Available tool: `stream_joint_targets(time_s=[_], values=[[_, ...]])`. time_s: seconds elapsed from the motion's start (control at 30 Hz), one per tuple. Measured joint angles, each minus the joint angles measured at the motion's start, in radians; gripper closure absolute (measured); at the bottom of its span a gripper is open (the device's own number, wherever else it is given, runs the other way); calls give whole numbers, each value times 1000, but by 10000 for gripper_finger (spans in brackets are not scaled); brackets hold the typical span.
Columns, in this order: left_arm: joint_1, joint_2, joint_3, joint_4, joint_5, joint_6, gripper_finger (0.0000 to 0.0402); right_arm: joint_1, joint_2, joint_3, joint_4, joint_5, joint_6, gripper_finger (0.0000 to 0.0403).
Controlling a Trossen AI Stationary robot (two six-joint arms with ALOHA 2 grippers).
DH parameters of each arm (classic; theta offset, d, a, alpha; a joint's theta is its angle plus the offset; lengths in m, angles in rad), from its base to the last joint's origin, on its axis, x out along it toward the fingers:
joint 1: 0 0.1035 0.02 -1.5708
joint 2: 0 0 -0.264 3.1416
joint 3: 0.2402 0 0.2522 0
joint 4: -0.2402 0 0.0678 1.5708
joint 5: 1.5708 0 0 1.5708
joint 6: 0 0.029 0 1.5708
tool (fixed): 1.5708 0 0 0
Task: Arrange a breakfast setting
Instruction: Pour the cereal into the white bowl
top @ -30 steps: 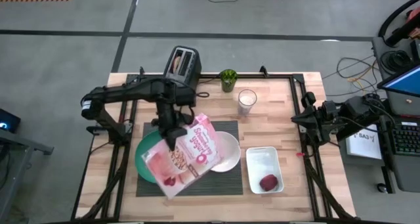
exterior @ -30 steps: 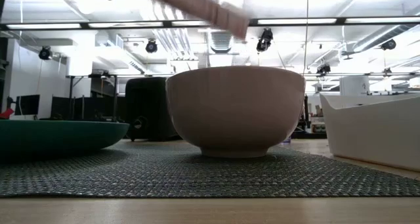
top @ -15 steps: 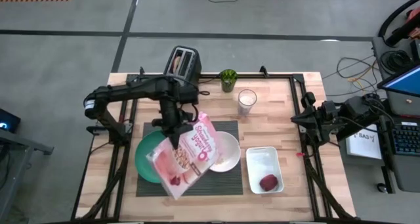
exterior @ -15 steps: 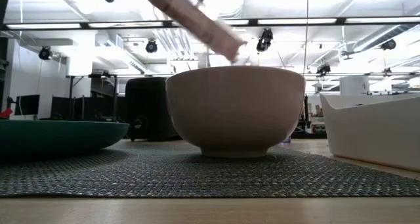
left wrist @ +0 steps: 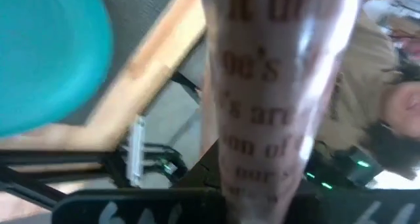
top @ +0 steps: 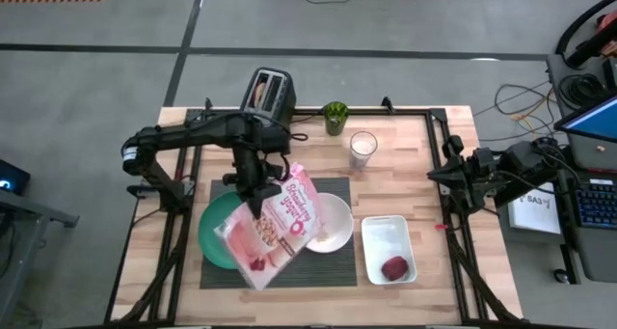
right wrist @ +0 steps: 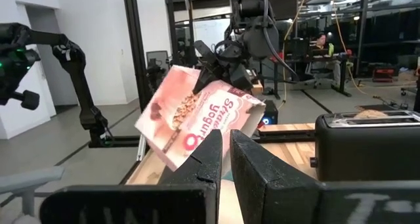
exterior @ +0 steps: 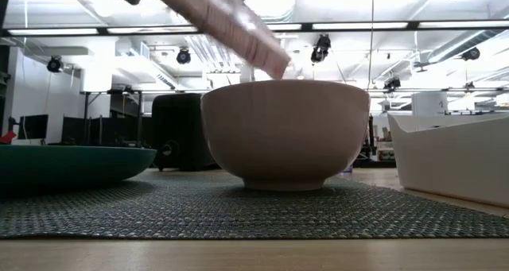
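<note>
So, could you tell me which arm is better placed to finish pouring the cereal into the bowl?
The left. Its end effector already holds the pink cereal box, tilted over the white bowl. The right end effector waits at the table's right edge, holding nothing.

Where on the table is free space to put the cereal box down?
Bare wood lies between the milk glass and the white rectangular dish, and beside the toaster. The placemat is crowded: plate, bowl, and the cereal box tilted in the left pincer.
</note>
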Motion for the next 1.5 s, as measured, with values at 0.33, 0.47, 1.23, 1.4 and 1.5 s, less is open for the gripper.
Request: stream_joint_targets(time_s=[0.33,0.47,1.23,1.4,1.5], values=[[-5,1,-22,-3,-16,32,402,0,0,0,1,0,-1,380],[-4,11,-22,1,3,12,402,0,0,0,1,0,-2,380],[-13,22,-28,-1,72,84,402,0,0,0,10,0,-2,380],[8,21,-30,-1,67,90,402,0,0,0,11,0,-2,380],[17,24,-30,-1,93,84,402,0,0,0,11,0,-2,380]])
